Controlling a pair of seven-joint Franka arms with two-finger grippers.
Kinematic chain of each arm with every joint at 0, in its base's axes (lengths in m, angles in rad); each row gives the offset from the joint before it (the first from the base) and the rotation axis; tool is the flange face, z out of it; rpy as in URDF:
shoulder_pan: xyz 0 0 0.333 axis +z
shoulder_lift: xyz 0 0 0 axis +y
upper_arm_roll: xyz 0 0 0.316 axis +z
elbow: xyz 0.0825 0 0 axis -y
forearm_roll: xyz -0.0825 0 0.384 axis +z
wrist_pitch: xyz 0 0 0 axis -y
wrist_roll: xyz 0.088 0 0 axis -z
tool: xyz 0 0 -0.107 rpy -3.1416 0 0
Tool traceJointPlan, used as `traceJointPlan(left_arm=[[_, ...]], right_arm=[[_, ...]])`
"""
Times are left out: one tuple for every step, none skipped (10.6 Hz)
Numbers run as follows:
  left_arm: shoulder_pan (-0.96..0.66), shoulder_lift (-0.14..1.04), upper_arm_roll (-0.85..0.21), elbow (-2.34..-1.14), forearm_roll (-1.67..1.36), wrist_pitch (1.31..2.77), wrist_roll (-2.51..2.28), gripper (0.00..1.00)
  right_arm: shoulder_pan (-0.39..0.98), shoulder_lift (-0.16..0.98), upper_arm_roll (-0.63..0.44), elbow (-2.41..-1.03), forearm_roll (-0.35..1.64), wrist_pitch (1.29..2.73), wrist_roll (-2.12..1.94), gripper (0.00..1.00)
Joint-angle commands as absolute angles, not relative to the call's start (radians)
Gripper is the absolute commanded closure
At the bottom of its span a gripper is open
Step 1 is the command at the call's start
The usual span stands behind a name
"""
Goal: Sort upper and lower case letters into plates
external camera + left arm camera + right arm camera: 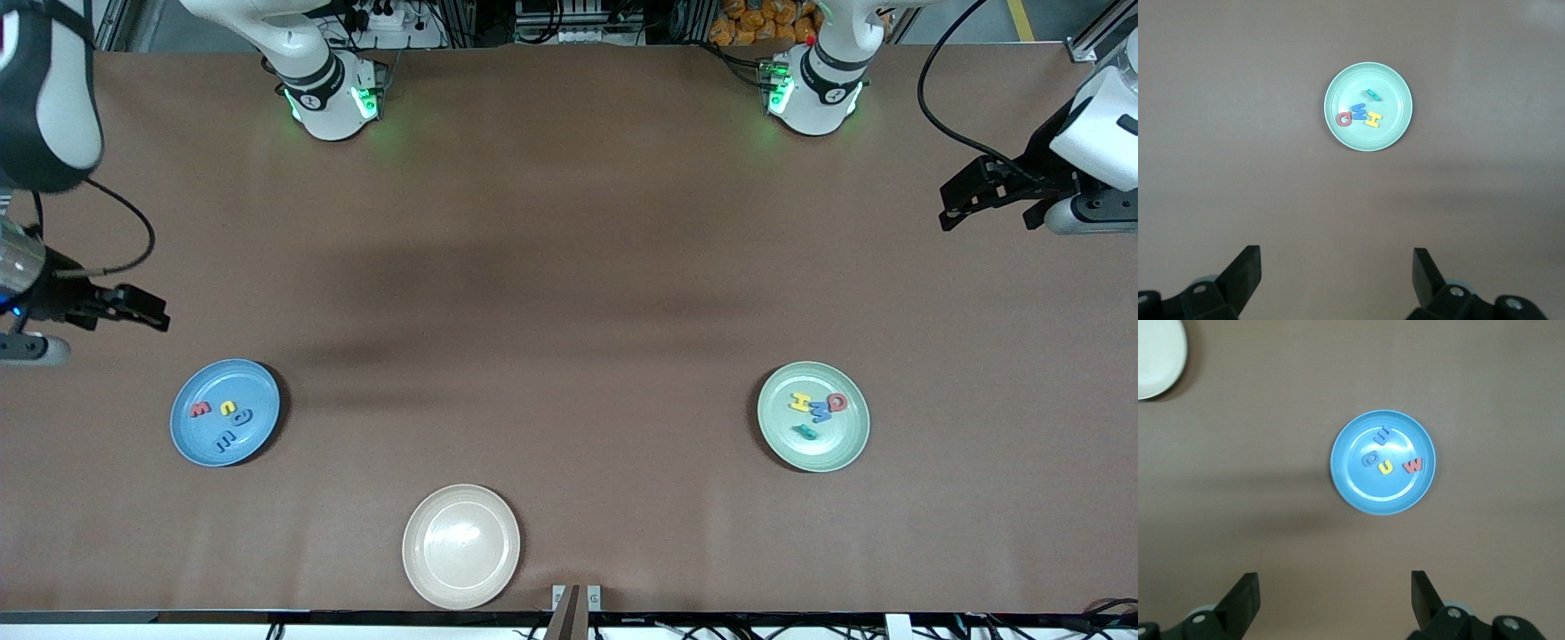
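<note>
The blue plate (251,388) lies toward the right arm's end of the table and holds several letters: a red one (201,409), a yellow one (228,408) and two blue ones (244,416). The right wrist view shows that plate (1365,487) too. The mint green plate (831,450) lies toward the left arm's end and holds a yellow H (800,402), a blue letter (820,412), a red one (837,401) and a teal one (807,432). It also shows in the left wrist view (1390,85). My left gripper (987,218) (1337,257) and right gripper (160,316) (1335,577) are open, empty and raised over bare table.
An empty beige plate (461,546) lies nearest the front camera, between the two other plates; its edge shows in the right wrist view (1155,353). The brown table (569,311) lies bare between the plates and the arm bases.
</note>
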State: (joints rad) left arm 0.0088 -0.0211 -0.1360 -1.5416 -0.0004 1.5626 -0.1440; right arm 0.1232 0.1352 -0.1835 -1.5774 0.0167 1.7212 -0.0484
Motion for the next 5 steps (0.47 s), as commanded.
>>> traceJointPlan(left_arm=[[0.025,-0.035,-0.138,-1.548,-0.008,1.554,-0.117,0.00],[0.026,-0.037,-0.137,-1.548,-0.006,1.554,-0.118,0.00],[0.028,-0.038,-0.137,-1.548,-0.006,1.554,-0.117,0.00],[0.032,-0.038,-0.137,-1.548,-0.006,1.554,-0.117,0.00],[0.032,-0.038,-0.137,-1.548,-0.006,1.554,-0.117,0.00]], right_arm=[[0.071,0.080,-0.106,-1.505,0.000,1.585,-0.051,0.00],[0.052,0.063,-0.089,-1.479,0.003,1.539,-0.051,0.00],[0.014,0.037,-0.045,-1.479,0.003,1.525,-0.052,0.00],[-0.027,0.029,0.000,-1.479,0.003,1.510,-0.052,0.00],[-0.032,0.029,0.005,-1.479,0.002,1.502,-0.052,0.00]])
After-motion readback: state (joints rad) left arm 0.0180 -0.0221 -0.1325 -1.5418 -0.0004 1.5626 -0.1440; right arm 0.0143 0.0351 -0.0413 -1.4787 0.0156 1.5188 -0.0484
